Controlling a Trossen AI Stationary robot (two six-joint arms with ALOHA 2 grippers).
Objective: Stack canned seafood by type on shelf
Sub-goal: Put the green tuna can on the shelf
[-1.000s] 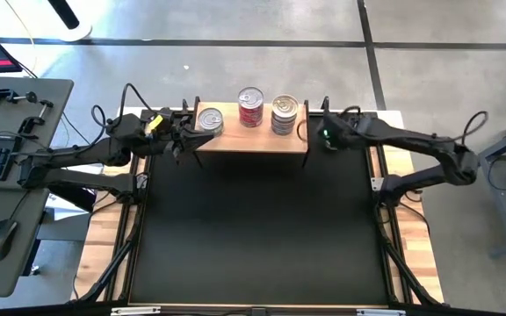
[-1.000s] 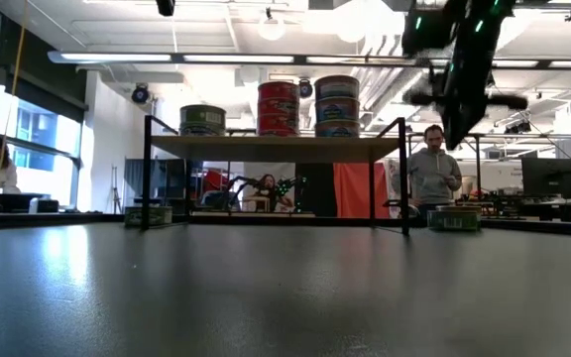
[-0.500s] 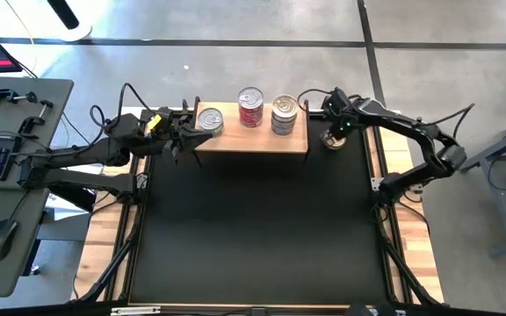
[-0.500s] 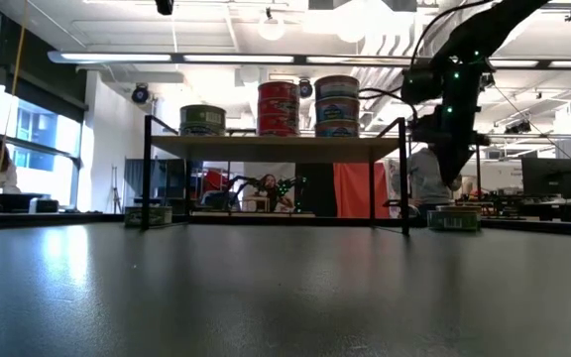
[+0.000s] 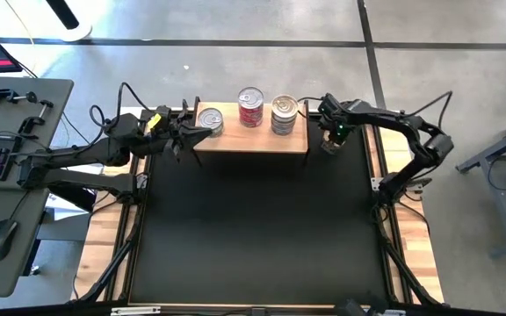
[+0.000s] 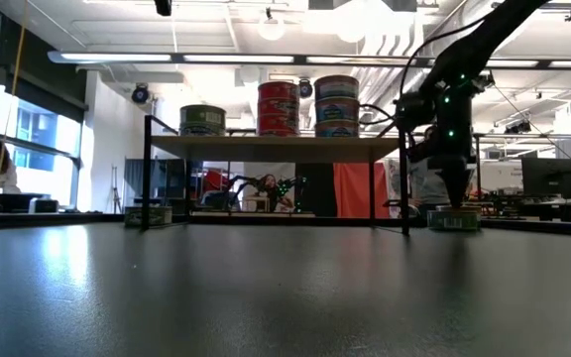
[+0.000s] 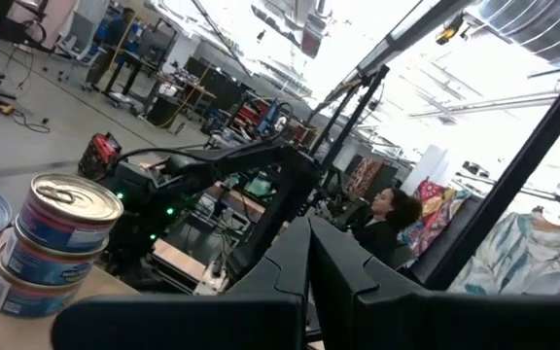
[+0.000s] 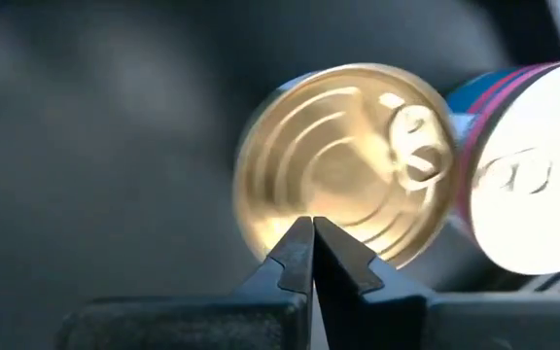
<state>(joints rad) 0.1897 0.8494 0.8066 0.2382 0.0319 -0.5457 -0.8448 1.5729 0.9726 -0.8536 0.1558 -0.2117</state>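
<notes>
The shelf (image 5: 251,132) stands at the mat's far edge and carries three piles of canned seafood: a greenish can (image 6: 202,120), a red stack (image 6: 279,108) and a bluish stack (image 6: 336,106). My right gripper (image 6: 455,201) points down, shut, over a gold-lidded can (image 8: 343,160) that sits on the mat by the shelf's right end (image 6: 453,218). A bluish-and-red can (image 8: 518,185) lies beside it. My left gripper (image 7: 309,267) waits level and shut at the shelf's left end (image 5: 191,132). My right gripper's shut fingertips (image 8: 299,243) come from above, pointing down, over the near part of the gold lid. I cannot tell whether they touch the lid or stop just short of it. The can sits flat on the mat.
Another can (image 6: 149,215) sits on the mat by the shelf's left leg. The shelf's thin black legs (image 6: 403,178) stand close to my right gripper. The black mat (image 5: 253,228) stretches toward the near edge. People are in the room behind.
My right gripper has come down from above shelf height at the shelf's right end to just over the gold-lidded can on the mat. Its wrist rolled on the way, and the arm swung inward.
</notes>
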